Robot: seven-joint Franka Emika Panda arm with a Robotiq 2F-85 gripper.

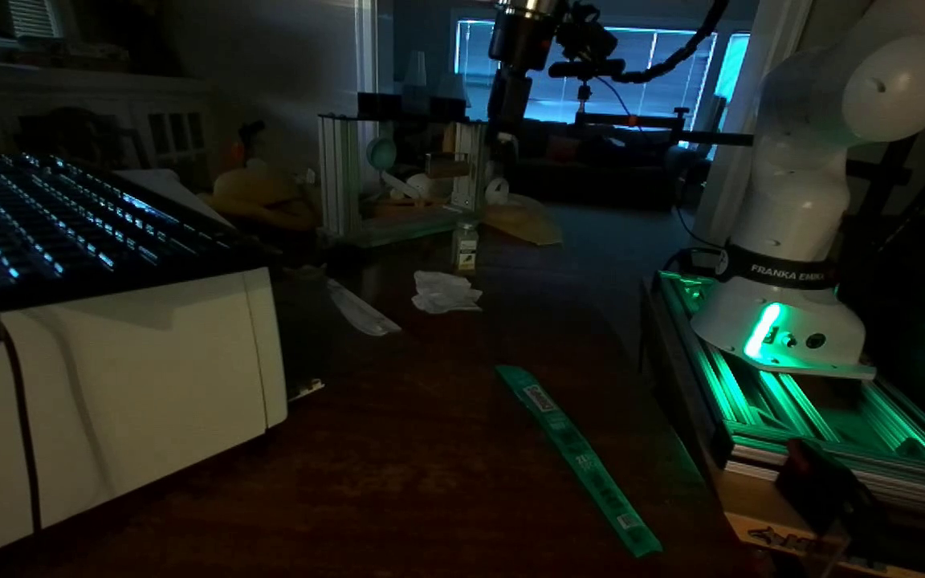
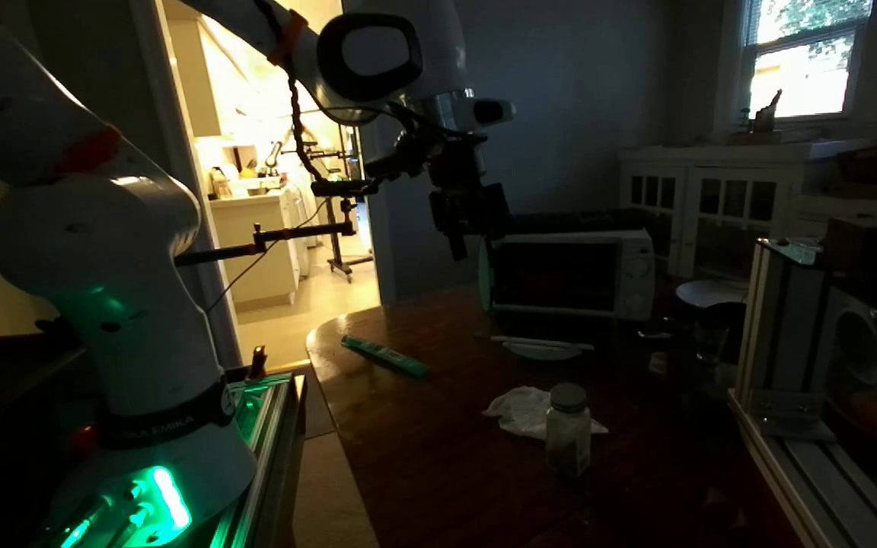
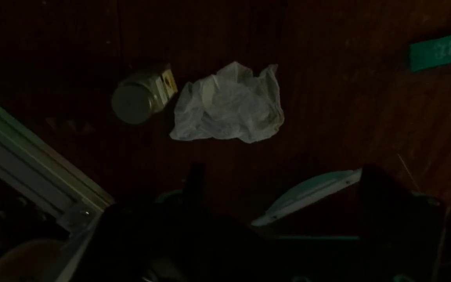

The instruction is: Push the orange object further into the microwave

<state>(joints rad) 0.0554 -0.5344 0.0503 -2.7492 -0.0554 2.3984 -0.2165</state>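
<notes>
The microwave, a white oven-like box (image 2: 636,278) with knobs, stands on the table; its side shows in an exterior view (image 1: 157,393). Its front opening is very dark. A white strip with a curved pale edge (image 2: 541,348), apparently the handle of its lowered door, lies in front, and shows in the wrist view (image 3: 311,197). I cannot make out the orange object in any view; the dark opening may hide it. My gripper (image 2: 476,242) is high above the table, pointing down, apart from the microwave. In the wrist view its dark fingers (image 3: 283,168) stand wide apart with nothing held.
A crumpled white wrapper (image 3: 229,105) and a lidded jar (image 2: 568,434) stand near an aluminium frame (image 2: 777,335). A green packet (image 1: 579,453) lies on the table. A keyboard (image 1: 69,217) rests on the microwave. Tan shapes (image 1: 258,193) lie beyond the table.
</notes>
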